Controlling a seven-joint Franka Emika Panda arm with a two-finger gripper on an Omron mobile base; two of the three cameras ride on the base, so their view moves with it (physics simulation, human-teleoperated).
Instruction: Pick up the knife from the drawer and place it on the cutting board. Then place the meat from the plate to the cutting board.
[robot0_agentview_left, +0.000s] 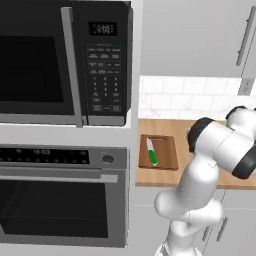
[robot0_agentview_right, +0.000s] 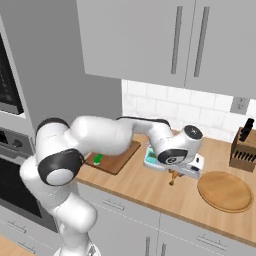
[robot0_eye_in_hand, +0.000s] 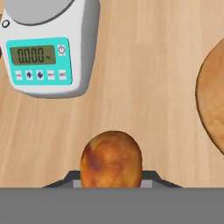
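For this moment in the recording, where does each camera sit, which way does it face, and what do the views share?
Left base view: behind the arm's left, facing microwave, oven, and knife on cutting board; white arm at lower right.
Right base view: behind its right, facing counter, plate, knife block; arm from lower left.
Hand view: looks down past the held meat at the scale.
Both base views share the board.

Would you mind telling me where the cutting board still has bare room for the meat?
The cutting board has the knife along its left part; the bare patch is its right part, between the knife and the board's right edge. The gripper holds the meat over bare counter, between the kitchen scale and the plate.
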